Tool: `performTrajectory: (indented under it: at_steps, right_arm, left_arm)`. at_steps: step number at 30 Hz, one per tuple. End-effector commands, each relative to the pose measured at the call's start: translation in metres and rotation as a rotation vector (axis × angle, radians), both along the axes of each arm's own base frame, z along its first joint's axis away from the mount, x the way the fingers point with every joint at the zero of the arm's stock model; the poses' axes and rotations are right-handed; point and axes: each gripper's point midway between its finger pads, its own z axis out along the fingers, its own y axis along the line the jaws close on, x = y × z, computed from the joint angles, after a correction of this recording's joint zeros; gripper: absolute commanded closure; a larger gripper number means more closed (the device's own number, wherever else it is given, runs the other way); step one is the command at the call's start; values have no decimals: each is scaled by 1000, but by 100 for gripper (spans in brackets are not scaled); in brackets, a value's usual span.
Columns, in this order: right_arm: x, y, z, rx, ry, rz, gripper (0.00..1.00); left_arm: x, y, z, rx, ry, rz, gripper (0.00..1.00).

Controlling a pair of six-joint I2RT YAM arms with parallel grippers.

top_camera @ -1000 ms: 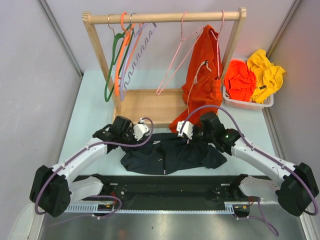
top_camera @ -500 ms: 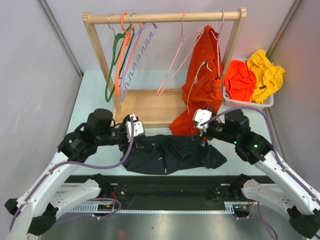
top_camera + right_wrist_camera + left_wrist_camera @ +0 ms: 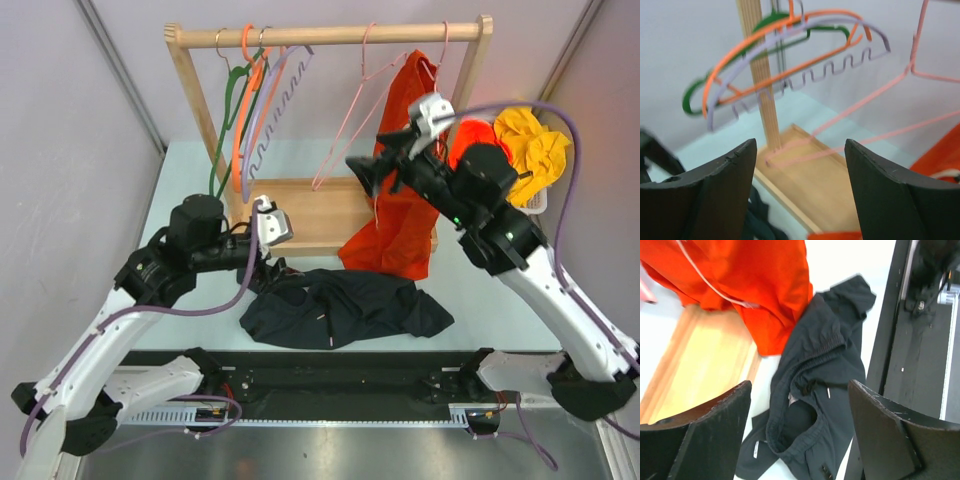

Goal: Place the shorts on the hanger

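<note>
The dark shorts [image 3: 340, 308] lie crumpled on the table in front of the rack, waistband open in the left wrist view [image 3: 815, 390]. The pale-pink hanger [image 3: 340, 135] hangs empty on the rack's rod, and it also shows in the right wrist view [image 3: 855, 106]. My left gripper [image 3: 265, 265] is open and empty, high above the left end of the shorts [image 3: 800, 384]. My right gripper [image 3: 362, 172] is open and empty, raised in front of the rack, close to the pink hanger's lower part [image 3: 800, 142].
The wooden rack [image 3: 330, 35] has a flat base [image 3: 300, 210]. Green [image 3: 222, 140], orange [image 3: 240, 120] and lilac [image 3: 275, 100] hangers hang at its left. Orange shorts [image 3: 405, 190] hang at its right. A white basket [image 3: 500, 208] holds orange and yellow garments. A black rail [image 3: 340, 365] runs along the near edge.
My right gripper has lifted off the shorts and risen up and back to the pink hanger. My left gripper has risen well up off the shorts. The shorts stay on the table.
</note>
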Motion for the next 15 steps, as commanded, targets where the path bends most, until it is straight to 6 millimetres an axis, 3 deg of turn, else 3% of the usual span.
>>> performTrajectory:
  at_steps: [1,2,6,8,9,15]
  right_arm:
    - [33,11,41,252,124,-147,28]
    - [35,10,50,314,150,-158,27]
    - [63,9,48,453,248,-282,32]
    - [83,12,23,442,333,-377,35]
    - [83,10,35,495,354,-386,38]
    - [107,20,13,541,466,-364,39]
  left_arm:
    - [-1,2,29,-95,-29,49,17]
    - [-1,6,32,-104,-40,60,17]
    - [3,16,34,-110,-53,97,16]
    - [3,19,31,-105,-60,107,16]
    - [3,21,32,-109,-67,109,16]
    - [5,26,29,-93,-101,125,16]
